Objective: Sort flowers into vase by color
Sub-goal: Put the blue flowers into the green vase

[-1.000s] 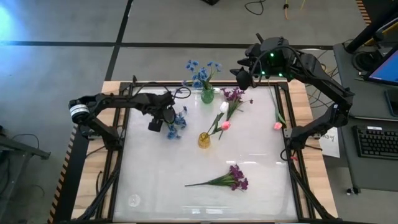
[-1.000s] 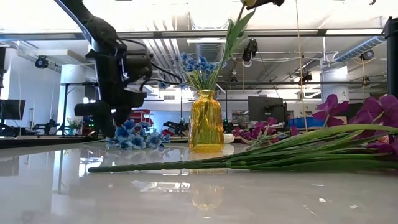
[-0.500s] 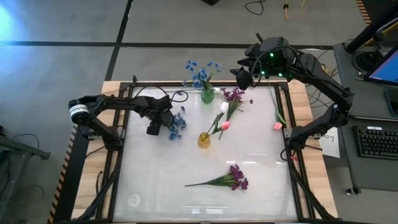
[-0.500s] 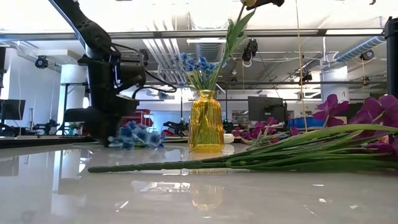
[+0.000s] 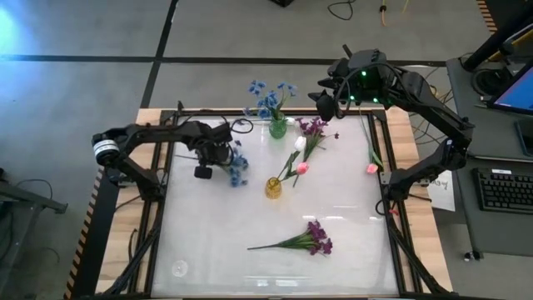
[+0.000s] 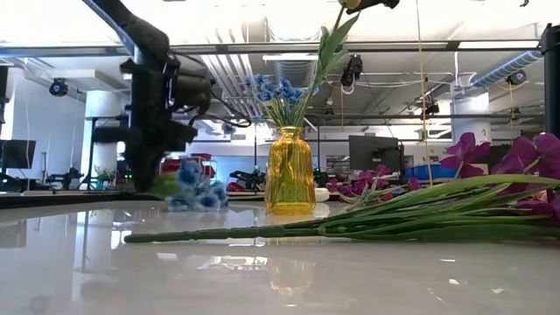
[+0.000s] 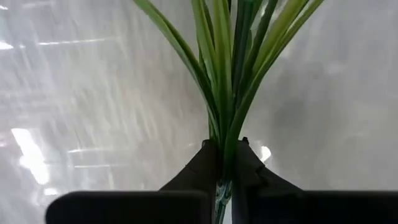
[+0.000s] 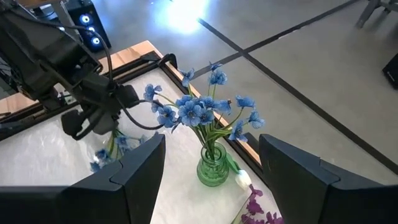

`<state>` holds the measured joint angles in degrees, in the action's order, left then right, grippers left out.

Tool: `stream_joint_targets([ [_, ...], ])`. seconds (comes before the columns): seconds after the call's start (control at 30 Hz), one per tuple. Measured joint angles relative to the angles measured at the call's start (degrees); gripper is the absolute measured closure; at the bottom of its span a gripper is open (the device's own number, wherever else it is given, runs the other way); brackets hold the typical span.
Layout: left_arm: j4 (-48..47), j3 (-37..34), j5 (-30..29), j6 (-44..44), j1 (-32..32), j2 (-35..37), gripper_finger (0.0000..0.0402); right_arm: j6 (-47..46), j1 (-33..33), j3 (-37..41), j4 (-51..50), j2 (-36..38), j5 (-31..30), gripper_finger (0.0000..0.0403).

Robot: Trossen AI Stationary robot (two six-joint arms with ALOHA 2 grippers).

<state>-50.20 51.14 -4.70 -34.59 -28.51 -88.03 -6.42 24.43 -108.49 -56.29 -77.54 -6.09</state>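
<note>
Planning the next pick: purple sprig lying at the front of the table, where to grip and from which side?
Grip the purple sprig on its bare green stem, away from the blossoms, coming straight down from above. It lies flat, alone on the table, stem end pointing toward the left arm's side. A judgement only.

Two vases on the table (image 5: pixel 208 242): one green vase (image 5: pixel 277 128) at the far edge, one yellow vase (image 5: pixel 273 187) near the middle. Two blue bunches: one in the green vase (image 5: pixel 268 93), one at the left (image 5: pixel 237 165). Two purple bunches: one far, right of the green vase (image 5: pixel 313 127) (image 5: pixel 302 167), one near (image 5: pixel 316 237). Two white buds (image 5: pixel 299 142). Two pink buds: one by the yellow vase, one at the right edge (image 5: pixel 371 168). Two arms, one pincer each: left pincer (image 5: pixel 202 172), right pincer (image 5: pixel 326 107).
</note>
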Motion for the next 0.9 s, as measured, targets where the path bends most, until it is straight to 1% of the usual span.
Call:
stream_joint_targets([
  [0.3,-13.8,18.0,10.6,4.1,0.0,1.5,0.0401,1.1,0.7,0.0,0.0,0.0,0.0,0.0154],
  [0.37,-17.4,22.5,11.7,4.1,0.0,1.5,0.0401,1.2,0.9,0.0,-0.2,0.0,0.0,0.0154],
  [0.43,-20.0,26.5,11.3,4.3,0.1,1.5,0.0401,1.7,1.1,0.0,-0.2,0.0,0.0,0.0154],
  [0.73,-30.6,41.3,12.0,8.8,0.1,1.6,0.0402,3.5,1.9,0.0,-0.2,0.0,0.0,0.0154],
  [0.9,-34.2,49.7,17.8,10.8,0.2,1.6,0.0401,4.1,1.9,0.0,-0.2,0.0,0.1,0.0154],
])
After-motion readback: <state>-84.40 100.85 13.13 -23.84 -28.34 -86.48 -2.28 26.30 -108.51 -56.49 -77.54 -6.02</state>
